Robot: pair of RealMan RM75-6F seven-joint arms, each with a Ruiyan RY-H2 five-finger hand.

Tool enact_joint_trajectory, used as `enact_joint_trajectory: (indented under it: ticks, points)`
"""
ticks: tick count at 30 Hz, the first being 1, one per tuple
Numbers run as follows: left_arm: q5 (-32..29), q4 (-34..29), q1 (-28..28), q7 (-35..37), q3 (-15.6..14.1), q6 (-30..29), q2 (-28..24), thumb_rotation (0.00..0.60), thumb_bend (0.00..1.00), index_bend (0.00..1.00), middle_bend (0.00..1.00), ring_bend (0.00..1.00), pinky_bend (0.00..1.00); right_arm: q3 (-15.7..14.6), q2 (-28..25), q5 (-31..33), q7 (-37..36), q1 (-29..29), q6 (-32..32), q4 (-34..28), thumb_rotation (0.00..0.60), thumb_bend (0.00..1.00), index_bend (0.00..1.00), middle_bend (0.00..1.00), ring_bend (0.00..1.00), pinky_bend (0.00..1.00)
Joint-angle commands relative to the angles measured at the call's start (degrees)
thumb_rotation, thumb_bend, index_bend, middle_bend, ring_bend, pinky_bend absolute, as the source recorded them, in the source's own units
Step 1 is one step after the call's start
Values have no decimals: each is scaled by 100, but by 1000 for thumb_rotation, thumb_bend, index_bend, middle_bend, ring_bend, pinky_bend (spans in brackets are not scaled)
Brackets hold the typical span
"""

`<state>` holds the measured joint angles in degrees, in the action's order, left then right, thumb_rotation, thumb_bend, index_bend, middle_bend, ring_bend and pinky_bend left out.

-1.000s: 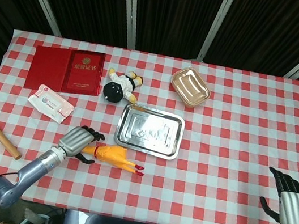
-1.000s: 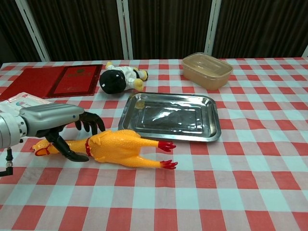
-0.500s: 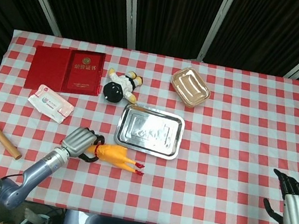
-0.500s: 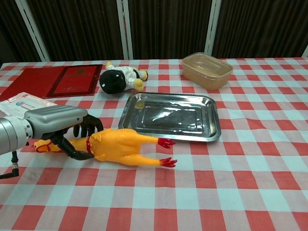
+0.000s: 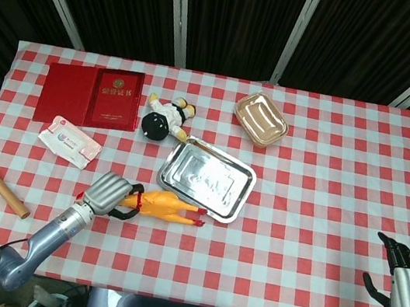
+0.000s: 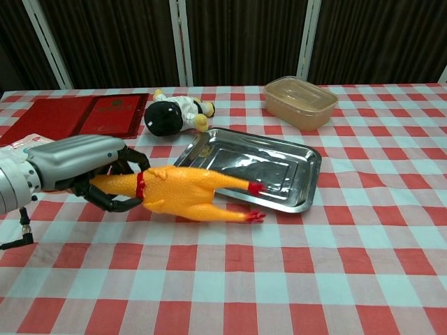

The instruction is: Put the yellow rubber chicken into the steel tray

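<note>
Checked table: left hand (image 6: 84,171) grips chicken's (image 6: 183,193) neck.

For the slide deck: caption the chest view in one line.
Left hand holds the yellow rubber chicken by its neck, feet reaching the near rim of the steel tray.

Checked table (image 5: 325,189): steel tray (image 5: 205,179), booklet (image 5: 90,95), tub (image 5: 260,119).

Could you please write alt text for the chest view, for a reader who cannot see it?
The robot's left hand grips a yellow rubber chicken by the neck, its red feet reaching the near edge of a steel tray on a red-checked table. Behind lie a plush toy, a red folder and a lidded plastic container.
</note>
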<state>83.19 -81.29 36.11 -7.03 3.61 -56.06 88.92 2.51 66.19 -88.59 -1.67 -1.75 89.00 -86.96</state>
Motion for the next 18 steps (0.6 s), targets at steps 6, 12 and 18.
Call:
enact_joint_trajectory:
  ticks: [6,12,18]
  points:
    - [1287,-300,142,405,-178,-748,-618,600,750,628,736,647,692,37,-219,-65,-580,-47,-27,-408,600,296,159,229,219,255]
    - [1518,-626,391,148,42,-840,-1022,600,750,635,739,647,692,36,-627,-498,-1371,-355,-244,-884,600,295,170,229,219,255]
    - [1367,-961,738,-348,401,-516,-1409,600,751,635,739,646,692,106,-1114,-692,-2492,-966,-959,-1469,600,295,170,229,219,282]
